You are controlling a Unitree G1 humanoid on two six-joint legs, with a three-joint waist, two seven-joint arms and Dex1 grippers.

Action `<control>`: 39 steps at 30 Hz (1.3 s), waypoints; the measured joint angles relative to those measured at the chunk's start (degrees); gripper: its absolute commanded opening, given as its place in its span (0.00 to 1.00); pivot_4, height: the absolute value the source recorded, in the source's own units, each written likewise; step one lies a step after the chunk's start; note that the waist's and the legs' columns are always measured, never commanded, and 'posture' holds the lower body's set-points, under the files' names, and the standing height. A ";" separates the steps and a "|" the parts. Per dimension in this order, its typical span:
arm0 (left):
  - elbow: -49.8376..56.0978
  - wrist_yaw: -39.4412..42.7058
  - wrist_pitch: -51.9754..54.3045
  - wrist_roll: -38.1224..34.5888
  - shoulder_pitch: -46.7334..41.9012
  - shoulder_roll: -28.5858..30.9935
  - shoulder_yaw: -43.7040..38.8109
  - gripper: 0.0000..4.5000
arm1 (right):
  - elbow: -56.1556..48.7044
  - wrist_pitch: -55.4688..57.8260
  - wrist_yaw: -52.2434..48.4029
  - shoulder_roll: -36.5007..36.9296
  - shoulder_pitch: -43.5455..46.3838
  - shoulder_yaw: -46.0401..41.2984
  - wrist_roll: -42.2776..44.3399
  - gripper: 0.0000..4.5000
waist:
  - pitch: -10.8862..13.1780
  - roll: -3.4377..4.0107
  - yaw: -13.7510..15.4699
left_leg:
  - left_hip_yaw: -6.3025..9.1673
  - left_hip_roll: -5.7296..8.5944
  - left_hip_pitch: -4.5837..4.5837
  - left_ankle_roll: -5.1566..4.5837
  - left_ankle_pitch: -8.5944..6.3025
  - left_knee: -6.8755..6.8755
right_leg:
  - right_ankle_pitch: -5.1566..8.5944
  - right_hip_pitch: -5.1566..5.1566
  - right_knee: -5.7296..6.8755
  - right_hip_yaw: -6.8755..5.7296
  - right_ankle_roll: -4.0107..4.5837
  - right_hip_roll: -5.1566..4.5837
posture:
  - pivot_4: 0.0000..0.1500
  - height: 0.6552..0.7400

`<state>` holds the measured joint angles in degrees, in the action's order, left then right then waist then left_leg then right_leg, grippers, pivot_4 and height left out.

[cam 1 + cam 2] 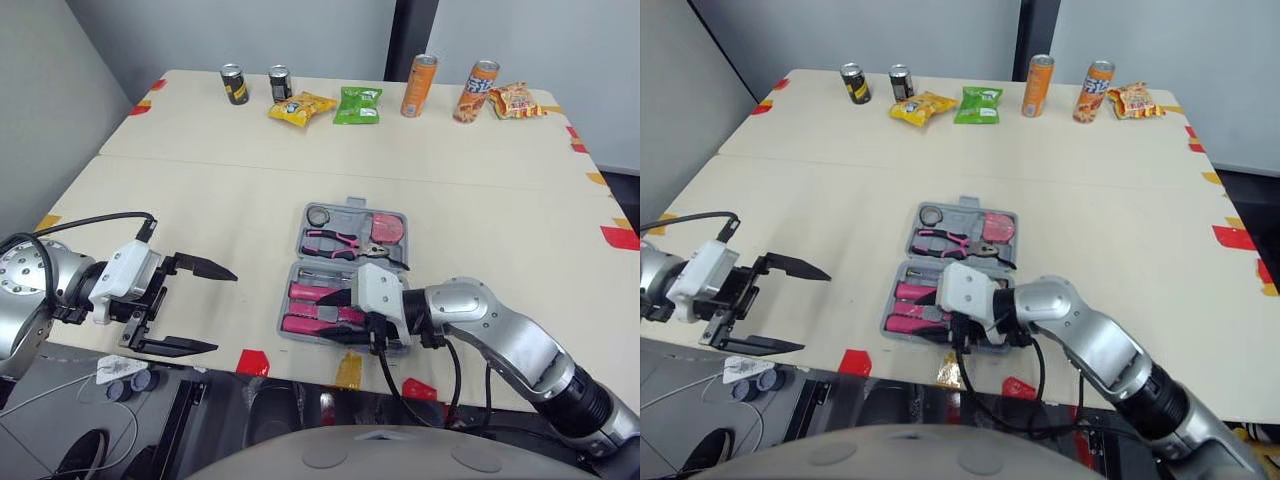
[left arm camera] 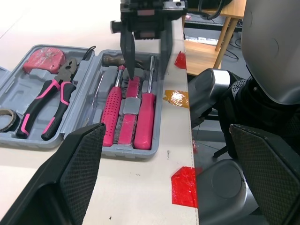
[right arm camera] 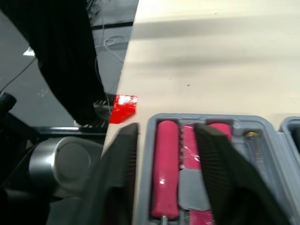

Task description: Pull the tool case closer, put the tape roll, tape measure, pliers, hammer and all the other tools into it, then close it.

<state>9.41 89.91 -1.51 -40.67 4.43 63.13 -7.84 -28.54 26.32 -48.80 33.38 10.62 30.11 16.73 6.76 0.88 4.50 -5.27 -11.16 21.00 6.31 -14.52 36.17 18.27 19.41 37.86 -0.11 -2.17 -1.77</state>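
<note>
– Beige table, with the tool case lying open under the right gripper. How far along is it?
– Nearly done, I'd judge. Just beyond that gripper, in the far half, lie the pliers, tape roll and tape measure. Beneath it, pink-handled tools fill the near half.
– And the gripper itself?
– Its fingers are apart and straddle one pink handle, with a gap on either side. The left gripper hangs wide open, well apart from the case.
– The hammer?
– Probably that metal head past the right fingertips; its pink handle shows in the near half.
– What's left?
– Gripping and lifting the straddled tool, then closing the lid. The cans and snack packets far beyond both grippers aren't tools.
</note>
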 measured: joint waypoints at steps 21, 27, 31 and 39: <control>0.41 0.03 0.87 0.07 0.25 -0.76 -0.02 1.00 | 14.69 -12.08 -4.81 -2.23 -1.95 2.59 -10.01 0.00 | -0.20 -0.24 -0.11 | 0.02 0.00 0.03 -0.01 0.00 0.10 | 0.01 0.06 0.08 0.00 0.02 0.00 | 1.00 1.00; 0.40 0.04 0.95 0.20 0.24 -0.94 -0.02 1.00 | 15.45 -13.91 -5.08 -2.49 -2.52 2.26 -10.85 0.00 | -0.48 -0.43 -0.12 | 0.01 0.00 0.02 -0.01 0.00 0.10 | 0.01 0.06 0.07 0.00 0.02 -0.01 | 1.00 1.00; 0.38 -0.04 1.69 0.36 0.22 -2.98 -0.04 1.00 | 15.99 -13.65 -4.21 -3.83 -3.69 -0.84 -9.20 0.00 | -0.51 -0.43 -0.12 | 0.01 -0.01 0.03 -0.02 0.00 0.10 | 0.02 0.06 0.07 0.00 0.03 -0.02 | 1.00 1.00; -1.99 -7.00 6.71 0.08 -2.83 -9.61 -2.96 1.00 | 11.90 -12.78 -2.89 -3.84 -8.17 -15.04 0.75 0.00 | -0.53 -0.47 0.07 | 0.01 -0.01 0.08 -0.02 0.00 0.11 | 0.04 0.06 0.07 0.01 0.07 -0.01 | 1.00 1.00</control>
<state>7.42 82.91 5.20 -40.59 1.60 53.52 -10.81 -16.63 13.55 -51.70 29.54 2.45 15.07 17.47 6.23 0.41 4.57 -5.27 -11.17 21.08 6.29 -14.52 36.27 18.31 19.46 37.94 -0.09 -2.10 -1.78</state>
